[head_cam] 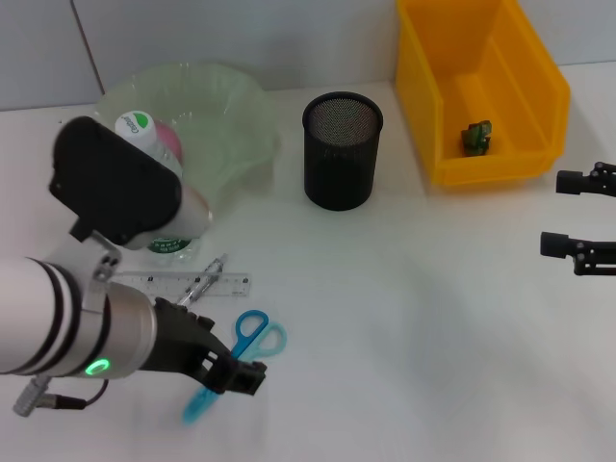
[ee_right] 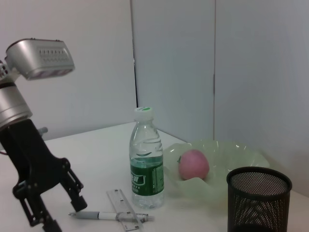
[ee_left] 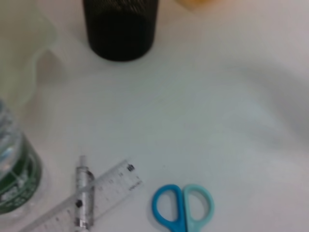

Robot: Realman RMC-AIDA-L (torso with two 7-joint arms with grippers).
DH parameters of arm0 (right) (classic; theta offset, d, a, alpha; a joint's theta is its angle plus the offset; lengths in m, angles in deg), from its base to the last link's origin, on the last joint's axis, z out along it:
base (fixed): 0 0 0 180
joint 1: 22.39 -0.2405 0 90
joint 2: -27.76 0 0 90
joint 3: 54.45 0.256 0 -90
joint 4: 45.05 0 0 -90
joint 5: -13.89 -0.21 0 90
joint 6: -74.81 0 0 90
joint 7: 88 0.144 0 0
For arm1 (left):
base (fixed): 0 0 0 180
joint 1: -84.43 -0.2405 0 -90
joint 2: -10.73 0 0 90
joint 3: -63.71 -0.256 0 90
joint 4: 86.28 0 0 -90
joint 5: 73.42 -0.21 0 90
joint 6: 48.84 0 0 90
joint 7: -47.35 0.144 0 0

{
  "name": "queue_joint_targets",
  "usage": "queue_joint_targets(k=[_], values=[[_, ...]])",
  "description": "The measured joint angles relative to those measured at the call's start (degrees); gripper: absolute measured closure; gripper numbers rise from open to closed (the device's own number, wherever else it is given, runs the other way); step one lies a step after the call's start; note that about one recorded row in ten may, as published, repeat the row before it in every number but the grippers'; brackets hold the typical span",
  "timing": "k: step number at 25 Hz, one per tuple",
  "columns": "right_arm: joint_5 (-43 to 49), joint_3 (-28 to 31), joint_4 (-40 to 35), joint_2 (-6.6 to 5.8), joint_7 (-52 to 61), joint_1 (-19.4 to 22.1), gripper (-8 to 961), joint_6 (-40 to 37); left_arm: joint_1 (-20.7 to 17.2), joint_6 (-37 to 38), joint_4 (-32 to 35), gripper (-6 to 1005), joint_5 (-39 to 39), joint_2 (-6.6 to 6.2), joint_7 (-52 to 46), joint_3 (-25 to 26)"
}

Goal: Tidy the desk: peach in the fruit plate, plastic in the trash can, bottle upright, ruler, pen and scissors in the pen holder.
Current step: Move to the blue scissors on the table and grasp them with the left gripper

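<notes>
Bottle [ee_right: 147, 159] is standing upright right beside the fruit plate [head_cam: 241, 125], green label wrapped around it but the writing's too small to read. The ruler [head_cam: 192, 284] runs left-right with the pen [head_cam: 204, 282] crossing it at an angle, and the scissors [head_cam: 241, 351] lie near them, loops toward the pen holder [head_cam: 342, 149]. Left gripper [head_cam: 236, 373] hovers over the scissors with fingers apart; right gripper [head_cam: 568, 214] sits parked at the right edge, also spread.

**Colours on the desk**

Blue and pale turquoise scissors [head_cam: 252, 339]; clear ruler [head_cam: 192, 283]; silver pen [head_cam: 203, 282]; black mesh pen holder [head_cam: 342, 150]; pink peach [ee_right: 194, 164]; pale green plate [head_cam: 226, 106]; green-labelled bottle [ee_right: 146, 162]; yellow bin [head_cam: 481, 87].
</notes>
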Motion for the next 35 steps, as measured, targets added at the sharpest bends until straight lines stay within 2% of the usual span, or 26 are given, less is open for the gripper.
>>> queue_joint_targets(k=[2,4,7,9,15,35], values=[[0.0,0.0,0.1,0.06,-0.1,0.0,120,0.1,0.0,0.0,0.0,198,0.0,0.00,0.0,0.0],[0.0,0.0,0.1,0.09,-0.1,0.0,119,0.1,1.9,0.3,-1.5,198,-0.6,0.03,0.0,-1.4],[0.0,0.0,0.1,0.11,-0.2,0.0,119,0.2,2.4,0.3,-2.0,199,-0.8,0.03,0.0,-1.6],[0.0,0.0,0.1,0.18,-0.2,0.0,119,0.2,4.8,0.0,-5.0,200,-2.1,0.04,0.0,-1.8],[-0.4,0.0,0.1,0.36,-0.3,0.0,119,0.4,7.3,-0.4,-7.7,202,-2.3,0.04,-0.1,-2.0],[-1.2,0.0,0.7,0.70,-1.7,0.8,120,0.7,11.0,-2.3,-13.1,208,-1.9,0.04,-0.1,-4.1]])
